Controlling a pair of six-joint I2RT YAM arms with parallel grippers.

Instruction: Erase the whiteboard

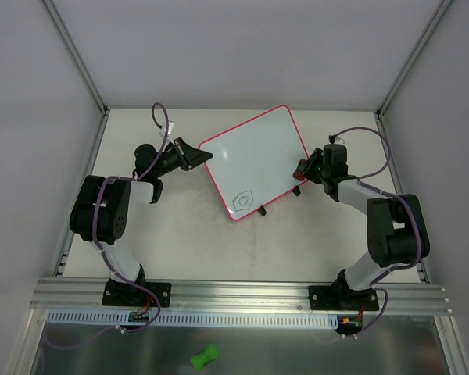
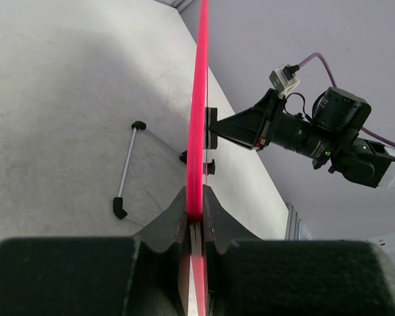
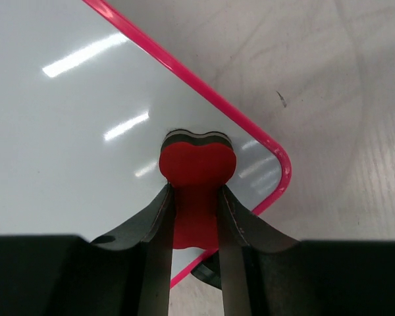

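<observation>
The whiteboard (image 1: 254, 160), white with a pink-red frame, lies tilted on the table and carries a dark marker doodle (image 1: 243, 199) near its front corner. My left gripper (image 1: 197, 155) is shut on the board's left edge; in the left wrist view the frame (image 2: 199, 99) runs edge-on between the fingers (image 2: 172, 220). My right gripper (image 1: 302, 169) is shut on a red bone-shaped eraser (image 3: 196, 168), which rests on the board (image 3: 72, 131) near its right corner.
A thin white rod with black ends (image 2: 127, 170) lies on the table under the board. Grey walls and metal posts close in the table on three sides. A green bone-shaped object (image 1: 204, 358) lies below the front rail.
</observation>
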